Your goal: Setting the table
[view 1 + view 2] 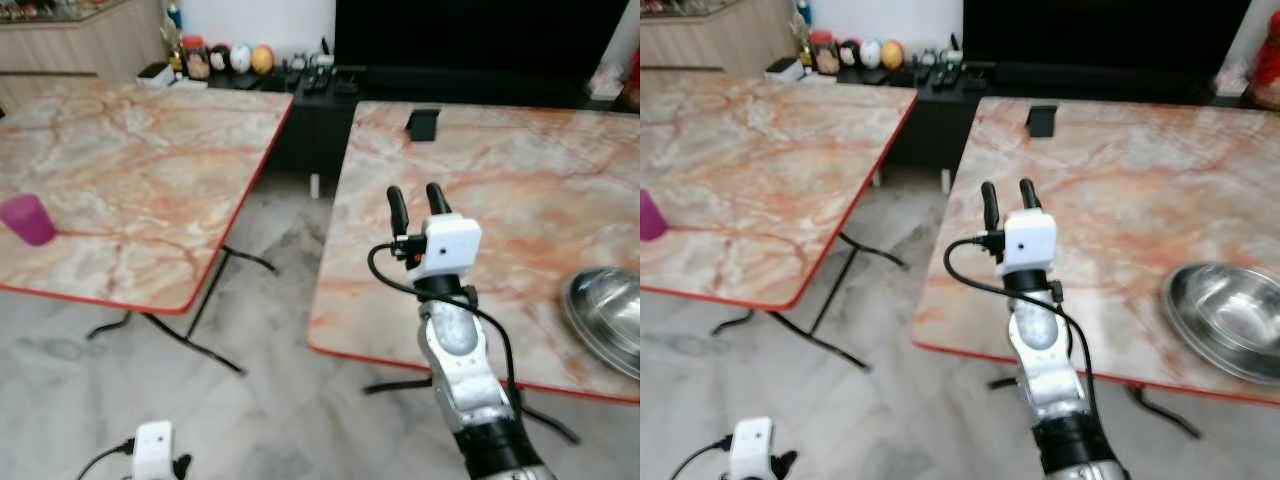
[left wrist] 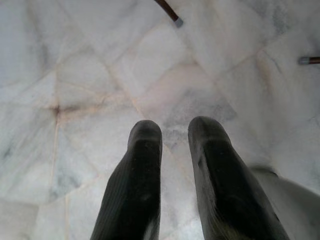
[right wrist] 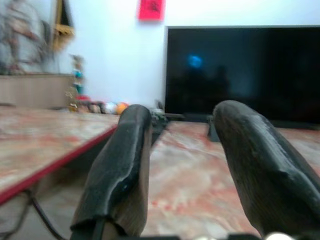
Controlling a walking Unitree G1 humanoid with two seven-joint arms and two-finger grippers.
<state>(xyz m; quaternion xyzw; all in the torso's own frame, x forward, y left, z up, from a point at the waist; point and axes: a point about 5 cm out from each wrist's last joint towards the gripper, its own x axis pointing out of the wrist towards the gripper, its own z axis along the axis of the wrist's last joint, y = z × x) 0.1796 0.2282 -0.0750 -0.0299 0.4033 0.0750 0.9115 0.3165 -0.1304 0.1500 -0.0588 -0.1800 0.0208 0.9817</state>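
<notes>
My right gripper (image 1: 417,198) is raised over the near left part of the right marble table (image 1: 500,180), fingers open and empty, pointing towards the far wall. A steel bowl (image 1: 606,315) sits on that table at its near right edge. A purple cup (image 1: 27,219) stands on the left marble table (image 1: 140,170) near the middle of its front edge. My left arm hangs low over the floor, its white wrist box (image 1: 153,450) at the bottom; its gripper (image 2: 175,132) is open with nothing between the fingers.
A gap of grey marble floor (image 1: 270,330) runs between the two tables, crossed by black table legs (image 1: 215,290). A small black stand (image 1: 422,123) sits on the right table's far edge. A dark TV (image 1: 470,35) and a low cabinet with bottles and balls (image 1: 225,58) line the back wall.
</notes>
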